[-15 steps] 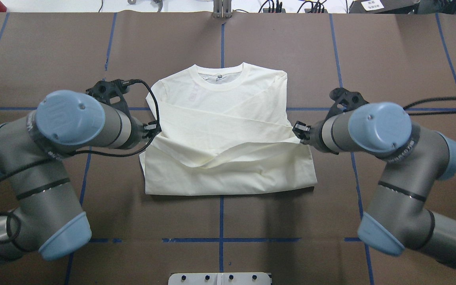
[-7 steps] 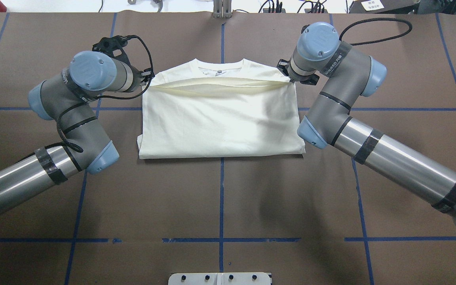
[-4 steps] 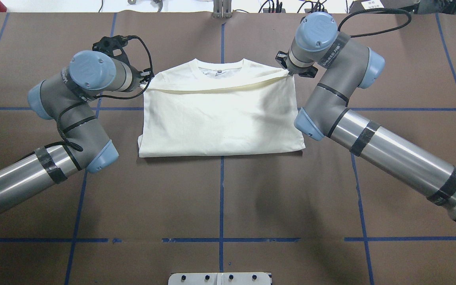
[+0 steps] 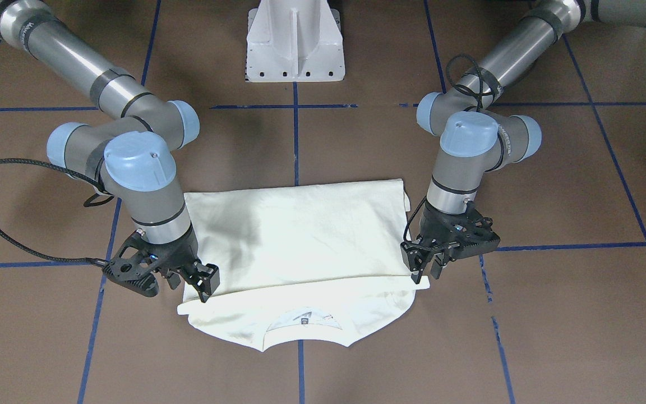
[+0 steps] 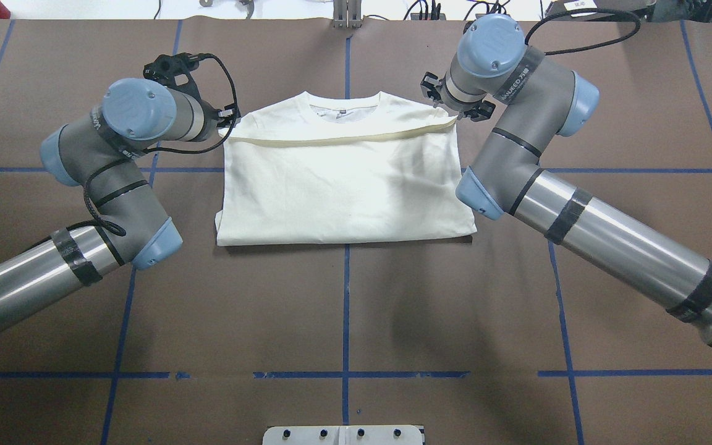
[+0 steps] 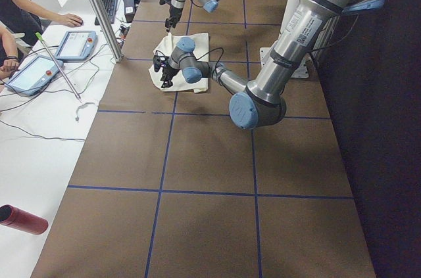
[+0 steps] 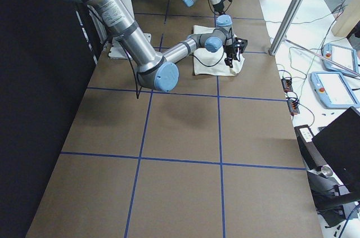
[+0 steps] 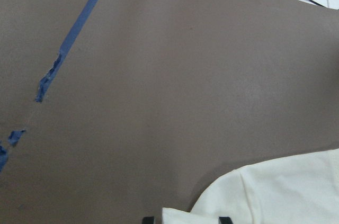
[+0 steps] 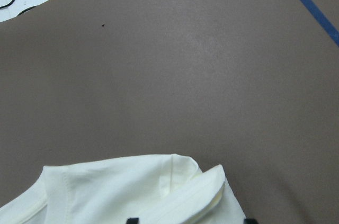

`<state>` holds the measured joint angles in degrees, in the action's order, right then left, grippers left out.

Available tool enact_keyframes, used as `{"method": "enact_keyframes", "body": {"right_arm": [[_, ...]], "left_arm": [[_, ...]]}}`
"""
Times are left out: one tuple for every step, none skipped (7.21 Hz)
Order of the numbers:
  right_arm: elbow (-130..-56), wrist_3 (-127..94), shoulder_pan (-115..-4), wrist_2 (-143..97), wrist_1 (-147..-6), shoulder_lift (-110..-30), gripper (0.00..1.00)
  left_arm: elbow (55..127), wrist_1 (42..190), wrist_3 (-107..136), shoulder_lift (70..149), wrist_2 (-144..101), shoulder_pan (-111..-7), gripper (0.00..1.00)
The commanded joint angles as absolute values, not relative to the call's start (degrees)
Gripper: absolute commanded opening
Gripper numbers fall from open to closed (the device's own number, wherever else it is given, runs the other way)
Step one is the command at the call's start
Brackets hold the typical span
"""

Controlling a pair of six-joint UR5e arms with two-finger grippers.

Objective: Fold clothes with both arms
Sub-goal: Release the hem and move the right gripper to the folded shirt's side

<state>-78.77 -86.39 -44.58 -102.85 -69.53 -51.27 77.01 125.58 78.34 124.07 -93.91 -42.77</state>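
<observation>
From overhead, the left black two-finger claw [image 5: 230,125] seems mostly hidden under its grey wrist [image 5: 190,123]. Our wrist views cut it and the right black claw [image 9: 190,221] off at the bottom edge; only black fingertips [image 8: 149,219] show. Side views leave the cream-white folded T-shirt [image 7: 216,66] too small for us to read.

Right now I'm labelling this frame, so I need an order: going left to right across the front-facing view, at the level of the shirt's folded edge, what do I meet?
right gripper → cream T-shirt → left gripper
</observation>
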Motion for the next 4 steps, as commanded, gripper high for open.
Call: {"method": "enact_keyframes", "body": {"right_arm": [[-95.6, -92.9, -38.9, -103.3, -69.4, -65.5, 1.0], [-98.9, -96.9, -35.7, -99.6, -69.4, -69.1, 1.0], [-100.9, -102.3, -33.9, -97.1, -69.4, -70.6, 0.97], [-100.9, -104.7, -32.7, -96.9, -69.7, -70.8, 0.83]], "left_arm": [[77.3, 126.2, 78.3, 123.6, -94.1, -42.8, 0.5], [77.8, 126.0, 78.4, 123.7, -94.1, -42.7, 0.5], [78.5, 125.9, 78.7, 123.8, -94.1, -42.7, 0.5], [79.4, 125.7, 78.5, 123.6, -94.0, -42.7, 0.5]]}}
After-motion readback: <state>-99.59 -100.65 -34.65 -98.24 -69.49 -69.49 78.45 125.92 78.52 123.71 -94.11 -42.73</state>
